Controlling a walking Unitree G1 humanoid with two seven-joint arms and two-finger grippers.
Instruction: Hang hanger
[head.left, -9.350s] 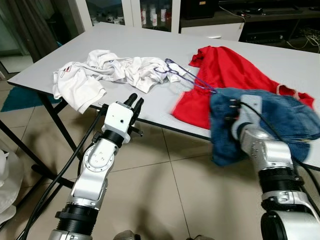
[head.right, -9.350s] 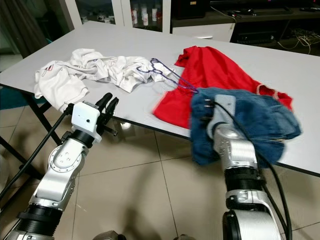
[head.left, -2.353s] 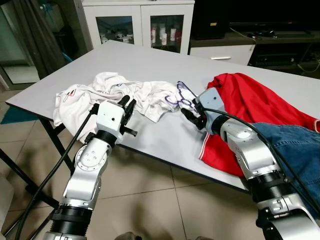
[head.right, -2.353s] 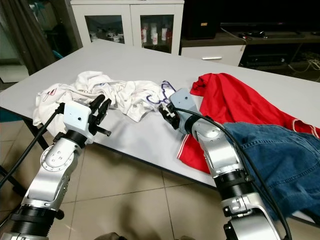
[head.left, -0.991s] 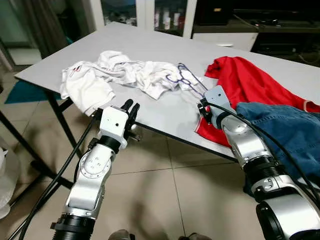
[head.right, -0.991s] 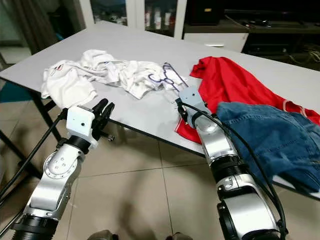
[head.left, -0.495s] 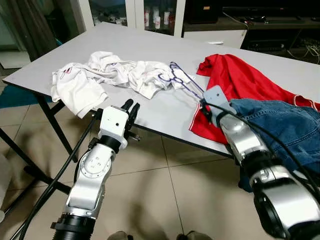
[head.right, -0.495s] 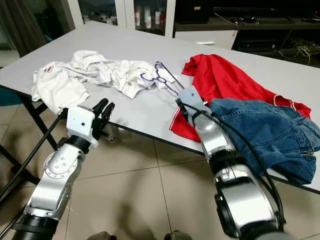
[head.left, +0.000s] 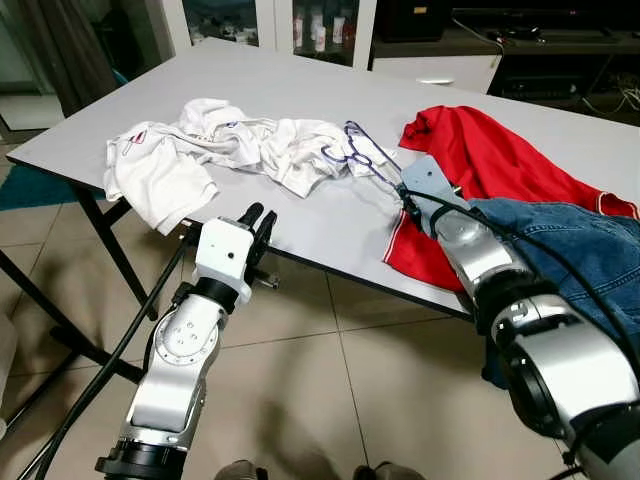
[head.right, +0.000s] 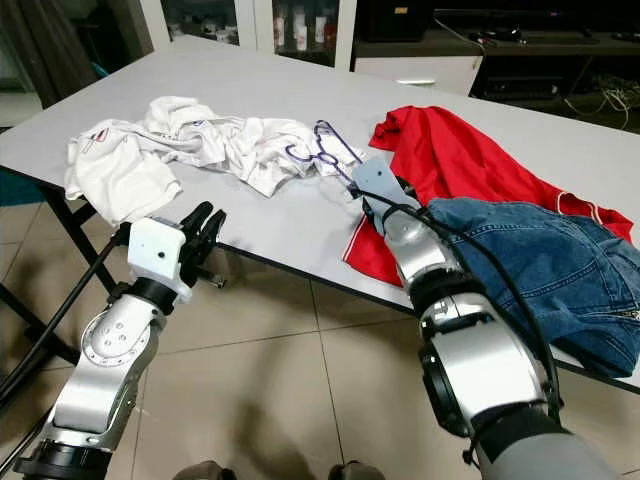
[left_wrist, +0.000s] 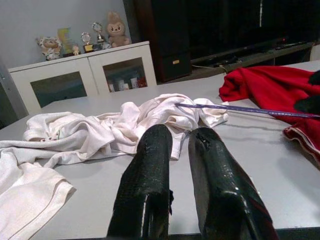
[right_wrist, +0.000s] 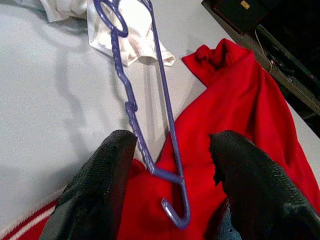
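A grey table (head.left: 300, 90) stands on a tiled floor, with glass-fronted cabinets (head.left: 250, 20) behind it.

Head views: taking the hanger (head.left: 365, 160) as my landmark, it is raised off the table, one end on the white clothes (head.left: 200, 150), the other at the edge of the red shirt (head.left: 490, 170). Jeans (head.left: 580, 250) lie partly on the shirt, away from the hanger. My right gripper (head.right: 362, 190) sits at the hanger's near end. My left gripper (head.left: 257, 222) hangs above the table edge, well apart from the hanger.

Left wrist view: my left fingers (left_wrist: 150, 185) are nearly together, holding nothing; the hanger (left_wrist: 240, 109) lies far ahead.

Right wrist view: my right fingers (right_wrist: 107, 180) are spread wide, and the hanger's corner and hook (right_wrist: 172, 200) lie between them over the shirt (right_wrist: 235, 115). To grasp well, I judge I should close on the plastic bar only, pinching no red cloth, then lift level.

I cannot make out for certain what the cabinets' contents are.
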